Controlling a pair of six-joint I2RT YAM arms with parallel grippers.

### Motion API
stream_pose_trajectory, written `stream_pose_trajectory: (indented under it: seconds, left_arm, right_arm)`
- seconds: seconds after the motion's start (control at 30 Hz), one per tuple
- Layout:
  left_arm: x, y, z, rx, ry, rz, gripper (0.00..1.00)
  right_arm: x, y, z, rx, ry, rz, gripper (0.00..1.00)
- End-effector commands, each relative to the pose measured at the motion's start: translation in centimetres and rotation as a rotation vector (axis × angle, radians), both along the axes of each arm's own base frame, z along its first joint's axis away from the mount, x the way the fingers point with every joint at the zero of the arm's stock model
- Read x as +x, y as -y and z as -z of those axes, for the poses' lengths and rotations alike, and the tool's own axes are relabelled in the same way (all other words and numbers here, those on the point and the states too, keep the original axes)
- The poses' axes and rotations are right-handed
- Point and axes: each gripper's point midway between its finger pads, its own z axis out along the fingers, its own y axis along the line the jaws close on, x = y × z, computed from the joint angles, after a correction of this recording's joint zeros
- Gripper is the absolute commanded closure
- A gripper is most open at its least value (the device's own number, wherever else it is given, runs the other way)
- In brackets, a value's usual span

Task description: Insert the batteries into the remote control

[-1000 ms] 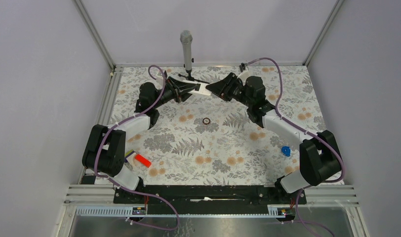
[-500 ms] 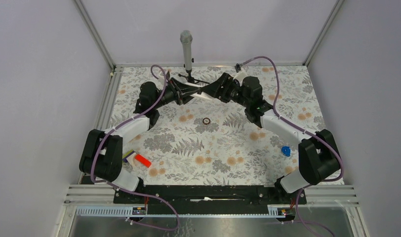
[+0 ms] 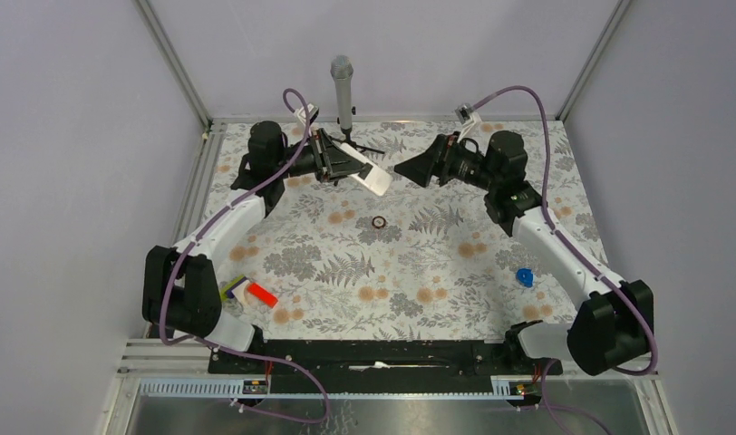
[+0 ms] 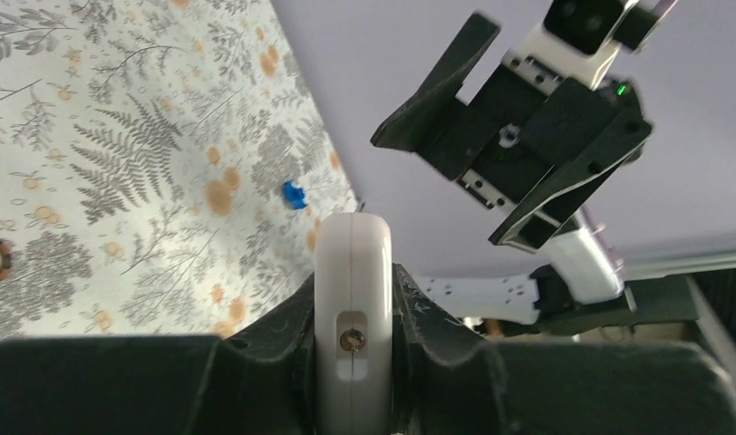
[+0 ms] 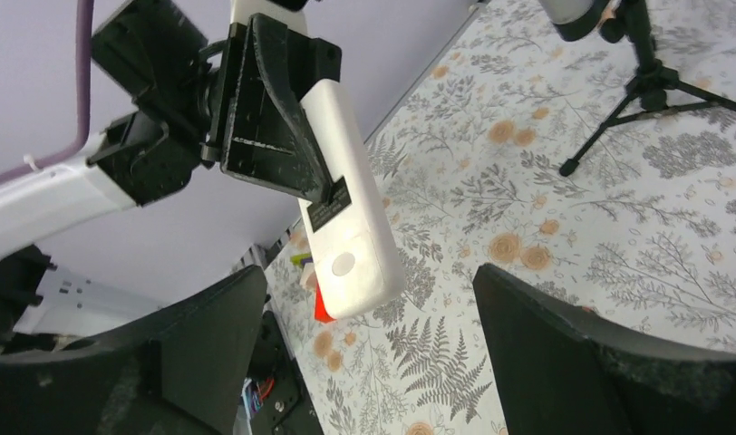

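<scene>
Though only its pale side faces my cameras, remote control: a small flat rectangular plastic handset, white back and rounded white edges. Its front is turned away from every view.
Back markings: a dark rectangular patch, probably a label, though the print is too small to read. Beyond it, toward the free end, sits a shallow round dimple.
End face: my left wrist camera looks straight along the handset, a narrow white edge with a small round fitting and a short slot under it.
Remote's place: lifted clear of the floral-patterned tabletop, over the far middle, just in front of the grey microphone on its black tripod. It is tilted, the free end slanting toward my right arm.
Left claw: clamped tight on the remote control, one black finger pressed against each broad face. Roughly half the handset sticks out past my fingertips.
Right claw: jaws spread wide, holding nothing and touching nothing. It faces the remote's free end, with open air between us.
On the table: a small dark ring lies under the gap between my claws. A small blue piece lies beside my right arm. A red-and-white block with a yellow-green piece lies by my left arm's base.
</scene>
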Motion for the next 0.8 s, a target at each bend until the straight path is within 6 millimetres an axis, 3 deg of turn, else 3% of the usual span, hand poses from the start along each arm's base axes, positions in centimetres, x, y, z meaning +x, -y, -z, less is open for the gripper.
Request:
stream_pose_trajectory:
  seconds: [0.0, 0.17, 0.27, 0.47, 0.77]
  left_arm:
    - [-2.8, -0.5, -2.1, 0.108, 0.236, 0.126, 1.00]
    - [-4.7, -0.8, -3.2, 0.138, 0.311, 0.217, 1.00]
    - [-5.0, -0.7, -3.8, 0.123, 0.328, 0.233, 1.00]
    - [-6.1, -0.7, -4.2, 0.105, 0.347, 0.280, 1.00]
    - [-6.4, -0.6, -4.1, 0.103, 0.339, 0.283, 1.00]
  right_arm:
    - [-2.5, -1.2, -0.9, -0.071, 0.068, -0.264, 0.08]
    - [-5.2, -2.8, -1.5, -0.040, 0.069, -0.528, 0.10]
    - [-6.2, -4.4, -0.7, -0.071, 0.084, -0.597, 0.11]
    - [-6.0, -5.7, -0.2, -0.048, 0.041, -0.629, 0.34]
    - [-7.0, -6.9, 0.8, -0.044, 0.015, -0.689, 0.56]
